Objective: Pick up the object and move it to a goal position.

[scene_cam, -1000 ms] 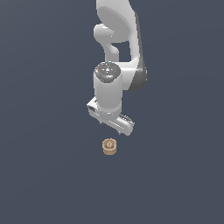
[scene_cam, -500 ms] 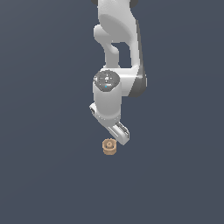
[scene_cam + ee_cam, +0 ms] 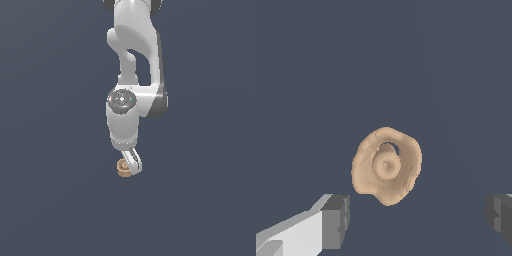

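On the slate-grey floor [image 3: 60, 200], the wide-spread tool [image 3: 416, 220] hangs over the object [image 3: 387, 166].

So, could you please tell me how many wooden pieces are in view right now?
1: the wooden piece lies on the dark floor just below the open gripper, beyond its fingertips and untouched. Nothing suggests others hidden.

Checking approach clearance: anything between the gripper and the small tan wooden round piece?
Nothing visible. In the wrist view the tan round knobbed piece sits alone on the dark floor, and the open gripper has only bare floor around it.
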Tool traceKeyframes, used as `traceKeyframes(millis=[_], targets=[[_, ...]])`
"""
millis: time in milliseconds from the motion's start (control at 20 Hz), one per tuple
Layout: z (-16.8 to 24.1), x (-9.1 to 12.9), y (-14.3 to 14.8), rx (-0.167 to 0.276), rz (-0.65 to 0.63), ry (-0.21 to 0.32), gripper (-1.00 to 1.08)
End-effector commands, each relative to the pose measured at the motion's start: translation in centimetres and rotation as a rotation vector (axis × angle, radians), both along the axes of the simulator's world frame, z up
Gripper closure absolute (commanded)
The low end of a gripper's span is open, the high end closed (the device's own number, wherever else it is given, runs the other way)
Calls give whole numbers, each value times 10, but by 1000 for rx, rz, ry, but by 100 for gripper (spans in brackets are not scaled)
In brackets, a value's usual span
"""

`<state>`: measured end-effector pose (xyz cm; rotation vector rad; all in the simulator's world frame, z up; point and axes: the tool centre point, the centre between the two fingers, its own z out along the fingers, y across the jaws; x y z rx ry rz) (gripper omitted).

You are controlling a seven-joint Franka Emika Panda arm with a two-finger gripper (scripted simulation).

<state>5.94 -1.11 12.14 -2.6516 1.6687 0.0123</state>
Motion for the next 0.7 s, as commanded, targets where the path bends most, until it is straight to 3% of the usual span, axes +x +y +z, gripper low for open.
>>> traceKeyframes(millis=[0,650], targets=[[-4,3,0,-1,-70,1,-92],[-21,17,-1,-9,-357,1,-92]])
